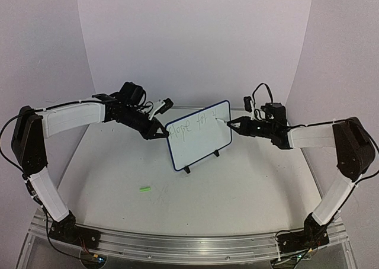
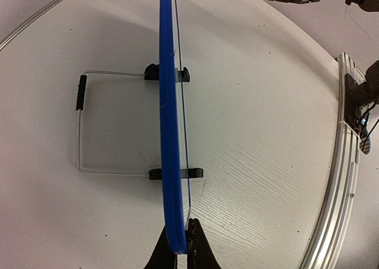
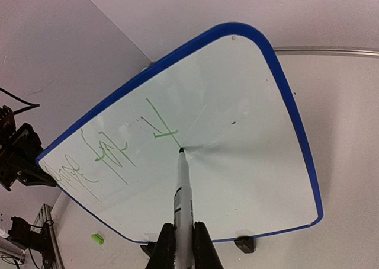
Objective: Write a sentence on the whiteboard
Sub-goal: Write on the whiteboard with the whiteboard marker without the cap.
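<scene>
Left gripper (image 1: pixel 165 133): black fingers pinched tight on the left blue rim of the small rounded-corner white board (image 1: pixel 198 137), which stands tilted back mid-table on a thin bent-wire stand (image 2: pixel 80 133) with black feet, its glossy face carrying green handwriting along the upper part. Right gripper (image 1: pixel 231 122) is clamped on a slim white-barrelled marker (image 3: pixel 181 189), the tip touching the board's face at the end of the last green stroke. Matte white wood-grain tabletop (image 1: pixel 249 192) spreads in front of the board; a small bright green piece (image 1: pixel 144 189) lies well apart, front-left.

The white table (image 1: pixel 249 186) is bearing the whiteboard (image 1: pixel 198 135) on its wire stand, with a small green object (image 1: pixel 144 189) lying apart toward the left.
</scene>
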`<state>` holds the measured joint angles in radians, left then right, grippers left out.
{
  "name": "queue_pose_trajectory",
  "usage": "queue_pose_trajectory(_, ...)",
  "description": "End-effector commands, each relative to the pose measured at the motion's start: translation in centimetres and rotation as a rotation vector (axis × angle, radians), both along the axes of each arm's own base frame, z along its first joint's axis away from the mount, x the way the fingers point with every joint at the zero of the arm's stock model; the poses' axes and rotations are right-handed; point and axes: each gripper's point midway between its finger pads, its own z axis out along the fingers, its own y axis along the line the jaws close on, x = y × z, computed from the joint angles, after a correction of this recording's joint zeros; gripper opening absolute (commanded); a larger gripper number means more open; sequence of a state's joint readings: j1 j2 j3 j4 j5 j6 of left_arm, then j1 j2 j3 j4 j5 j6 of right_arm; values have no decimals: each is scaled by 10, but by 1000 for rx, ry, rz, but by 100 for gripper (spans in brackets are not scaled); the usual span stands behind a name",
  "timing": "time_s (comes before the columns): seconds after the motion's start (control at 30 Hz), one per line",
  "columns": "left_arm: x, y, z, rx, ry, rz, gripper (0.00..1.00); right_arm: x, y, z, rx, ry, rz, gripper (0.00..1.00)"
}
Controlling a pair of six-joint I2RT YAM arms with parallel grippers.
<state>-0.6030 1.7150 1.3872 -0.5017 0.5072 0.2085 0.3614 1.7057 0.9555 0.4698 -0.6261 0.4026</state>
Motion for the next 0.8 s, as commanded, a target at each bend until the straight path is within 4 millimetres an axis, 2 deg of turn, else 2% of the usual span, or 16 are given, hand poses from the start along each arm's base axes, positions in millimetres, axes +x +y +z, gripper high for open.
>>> queue_pose_trajectory(0.0,-2,6,-24,79,35,0,0,1,3,-1,9,-12,5,0)
queue_pose_trajectory(0.37,-2,6,-22,78,31,2,0,12,-4,9,-4,-45,-64,0)
queue_pose_trajectory(0.77,-2,7,-20,76,27,2,0,8,-8,14,-11,-53,-78,0)
